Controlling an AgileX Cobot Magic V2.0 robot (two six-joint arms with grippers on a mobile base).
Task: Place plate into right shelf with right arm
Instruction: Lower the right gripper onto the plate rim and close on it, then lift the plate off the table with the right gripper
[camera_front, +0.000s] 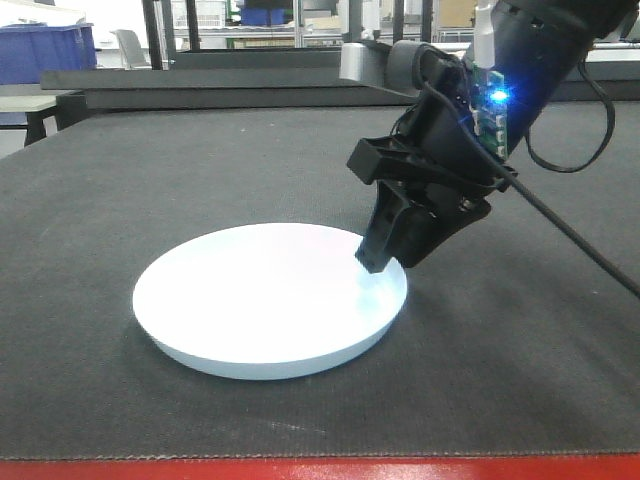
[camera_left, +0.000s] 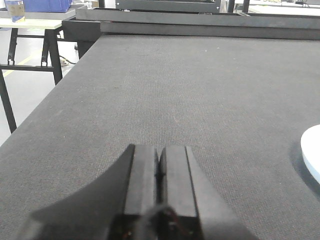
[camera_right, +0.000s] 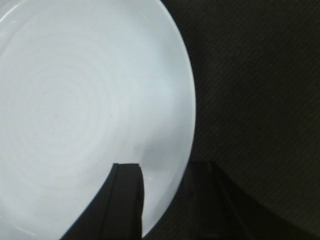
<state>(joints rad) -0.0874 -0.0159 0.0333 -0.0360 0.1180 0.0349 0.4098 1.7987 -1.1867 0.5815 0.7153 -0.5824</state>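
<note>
The white plate (camera_front: 250, 300) lies flat on the dark mat near the table's front. The black right arm, with a blue light (camera_front: 497, 97), reaches down to the plate's right rim. My right gripper (camera_front: 385, 258) is open. In the right wrist view it (camera_right: 165, 170) straddles the rim of the plate (camera_right: 75, 100), one finger (camera_right: 127, 200) over the plate and the other (camera_right: 210, 200) outside over the mat. Whether they touch the plate I cannot tell. My left gripper (camera_left: 159, 150) is shut and empty above bare mat, with the plate's edge (camera_left: 312, 150) to its right. The right shelf is out of view.
A dark mat (camera_front: 300, 150) covers the table, which has a red front edge (camera_front: 320, 468). A black rail (camera_front: 200, 85) runs along its back. A cable (camera_front: 580, 240) trails from the right arm. A blue crate (camera_front: 45, 50) and a side table (camera_left: 35, 22) stand beyond the left edge.
</note>
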